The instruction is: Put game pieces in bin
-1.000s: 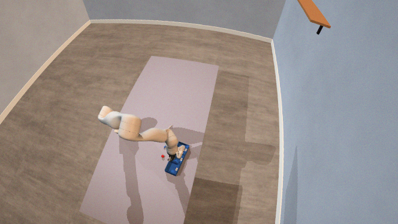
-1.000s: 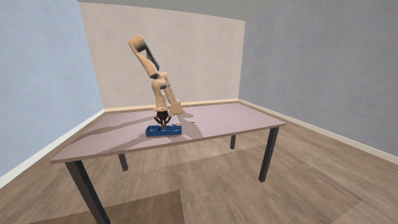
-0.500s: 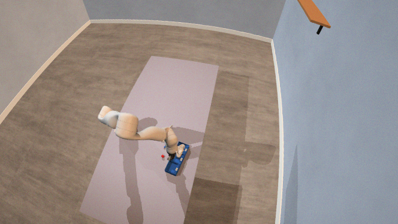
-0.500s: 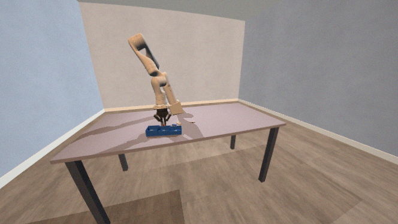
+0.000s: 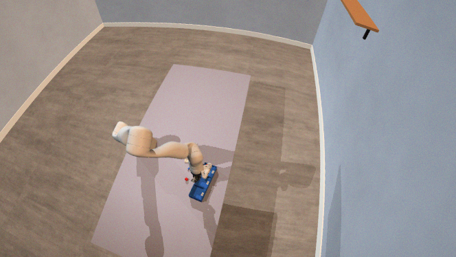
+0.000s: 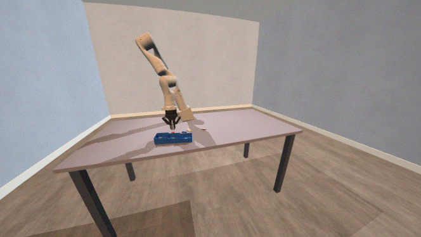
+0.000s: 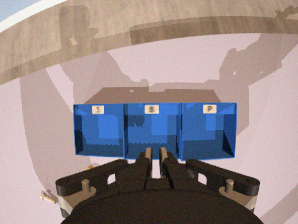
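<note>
You are looking into a plain room with a grey-brown wood-plank floor (image 6: 317, 196) and a pale baseboard (image 5: 317, 137) along the walls. One wall is beige (image 6: 196, 60), the others blue-grey (image 6: 342, 73). A long mauve counter (image 6: 241, 127) stands on dark legs (image 6: 283, 161). High on one wall hangs an orange shelf (image 5: 358, 15), perhaps on a black bracket. Soft shadows cross the floor.

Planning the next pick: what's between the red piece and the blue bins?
Top view: just a narrow strip of table between the red piece and the bins, with the gripper hanging over it.
</note>
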Controlling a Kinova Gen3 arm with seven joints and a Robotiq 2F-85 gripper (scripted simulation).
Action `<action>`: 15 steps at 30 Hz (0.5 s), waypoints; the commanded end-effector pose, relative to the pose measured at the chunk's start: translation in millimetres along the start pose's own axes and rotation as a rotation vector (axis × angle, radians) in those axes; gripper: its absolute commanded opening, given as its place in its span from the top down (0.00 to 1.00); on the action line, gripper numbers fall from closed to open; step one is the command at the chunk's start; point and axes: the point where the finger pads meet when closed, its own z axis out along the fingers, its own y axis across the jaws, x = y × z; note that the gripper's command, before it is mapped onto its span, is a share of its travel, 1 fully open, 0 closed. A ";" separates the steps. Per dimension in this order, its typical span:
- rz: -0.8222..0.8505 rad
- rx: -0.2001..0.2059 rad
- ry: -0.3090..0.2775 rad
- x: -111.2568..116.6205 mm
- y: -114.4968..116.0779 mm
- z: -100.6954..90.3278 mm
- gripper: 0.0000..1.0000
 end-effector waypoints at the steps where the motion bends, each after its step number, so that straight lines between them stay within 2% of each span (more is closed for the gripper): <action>1: -0.007 0.002 0.004 1.1 -13.3 -1.6 0.91; 10: -0.007 0.002 0.004 1.0 -58.4 -1.6 0.91; 12: -0.007 0.002 0.004 1.0 -58.4 -1.6 0.91; 15: -0.007 0.002 0.004 1.0 -73.4 -1.7 0.91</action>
